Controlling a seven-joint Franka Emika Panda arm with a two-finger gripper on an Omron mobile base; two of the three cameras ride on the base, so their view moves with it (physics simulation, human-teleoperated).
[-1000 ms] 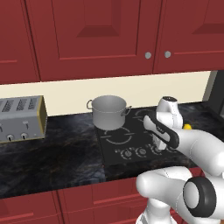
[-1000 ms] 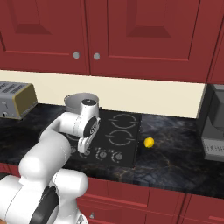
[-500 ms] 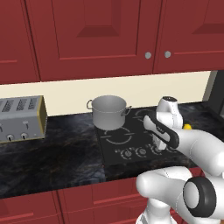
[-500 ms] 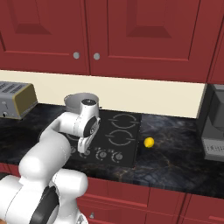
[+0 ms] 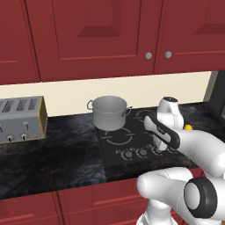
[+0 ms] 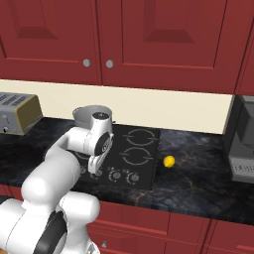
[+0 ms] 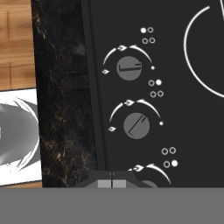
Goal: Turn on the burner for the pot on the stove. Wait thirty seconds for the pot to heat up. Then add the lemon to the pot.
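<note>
pot [image 5: 110,112]: grey, upright, rear-left burner | stove [image 6: 149,154]: black | lemon [image 6: 169,161]: yellow, counter beside stove

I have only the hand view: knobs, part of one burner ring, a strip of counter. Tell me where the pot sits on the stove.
Observer: The pot stands on the back left burner of the stove, in the corner nearest the toaster.
Operator: Now give me the lemon.
Observer: The lemon lies on the dark counter just off the stove's right edge, apart from the pot. The tool is over the left end of the knob row, on the other side of the stove from the lemon.
</note>
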